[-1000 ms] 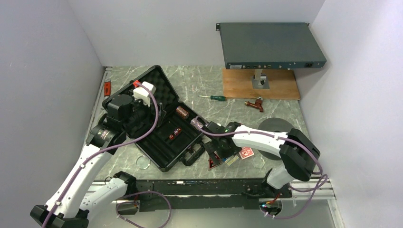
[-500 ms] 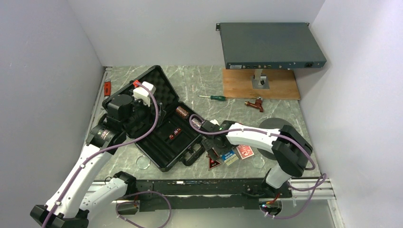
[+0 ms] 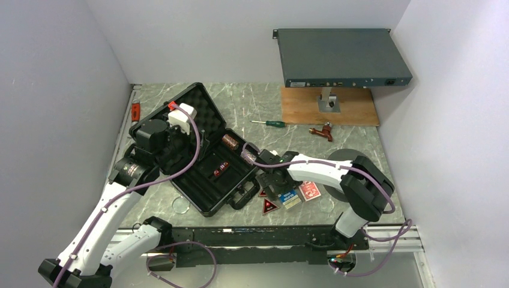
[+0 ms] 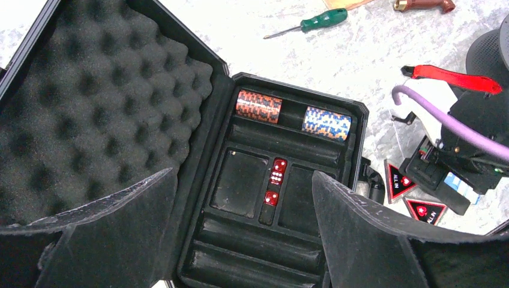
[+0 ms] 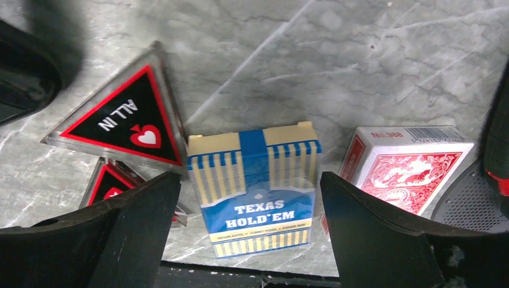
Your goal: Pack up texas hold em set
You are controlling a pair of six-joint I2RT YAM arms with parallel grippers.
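Now the right end effector (image 5: 249, 180) has swung over the blue deck (image 5: 255, 198), lying on the counter (image 5: 360, 60) beside the open case (image 4: 246, 189), fingers spread empty either side, so a pickup for packing looks next.

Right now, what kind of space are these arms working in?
Most likely a robot test cell: plain white walls around a marbled tabletop, a grey rack-mount box propped above a wooden board, a loose screwdriver.
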